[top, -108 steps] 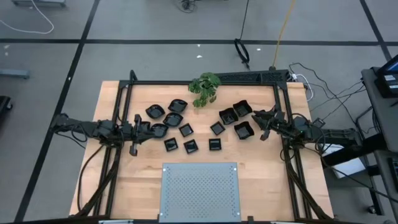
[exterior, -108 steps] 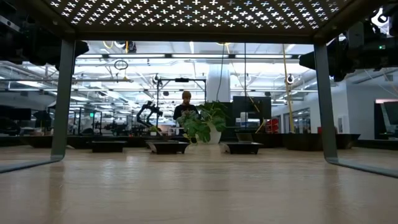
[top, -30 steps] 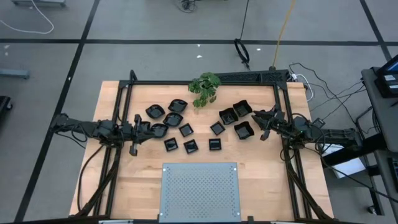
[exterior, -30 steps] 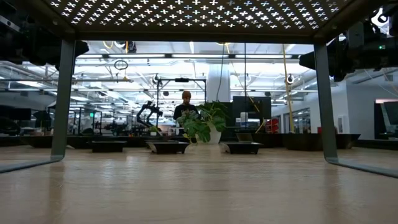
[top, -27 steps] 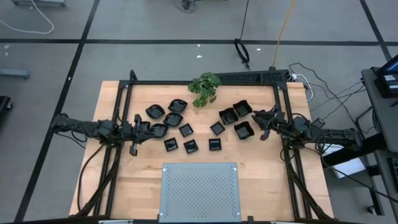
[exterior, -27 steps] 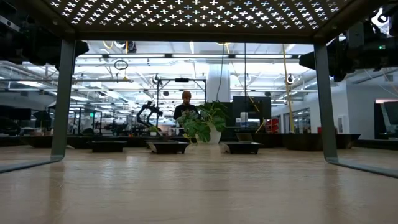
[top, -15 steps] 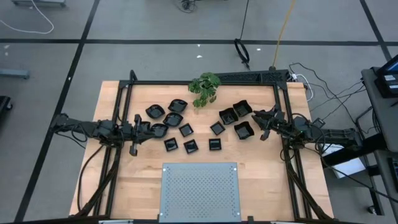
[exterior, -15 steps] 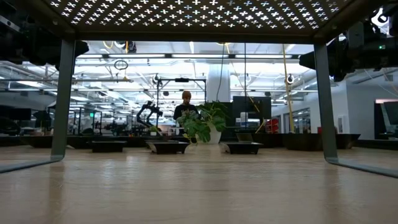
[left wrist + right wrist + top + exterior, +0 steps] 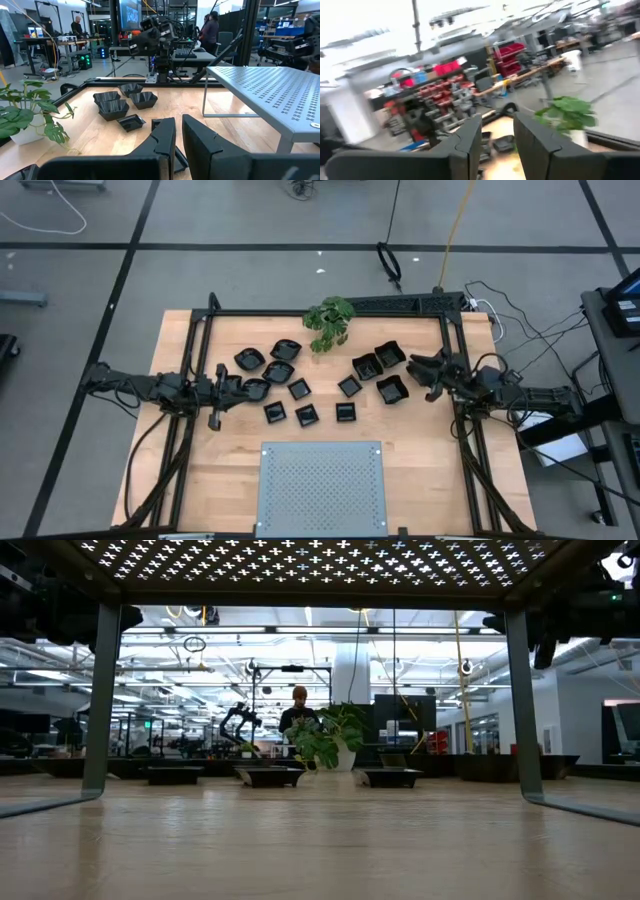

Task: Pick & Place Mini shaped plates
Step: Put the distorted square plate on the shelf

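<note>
High cam: overhead, straight down, far enough to take in the whole light wooden surface (image 9: pixel 230 470) plus grey floor around it. Low cam: at surface height, under the grey perforated metal panel (image 9: pixel 300 565), facing level across the wood into the room behind; close to the wood, far from objects. Left wrist cam: just behind the left arm's dark two-finger tool (image 9: pixel 178 142), looking across the surface toward the opposite arm. Right wrist cam: behind the right arm's dark two-finger tool (image 9: pixel 497 140), tilted up toward room shelving. Shared: green leafy plant (image 9: pixel 329 323) shows in high, low (image 9: pixel 325 743), both wrist views (image 9: pixel 30 112) (image 9: pixel 567 112); panel in high, low, left wrist.
</note>
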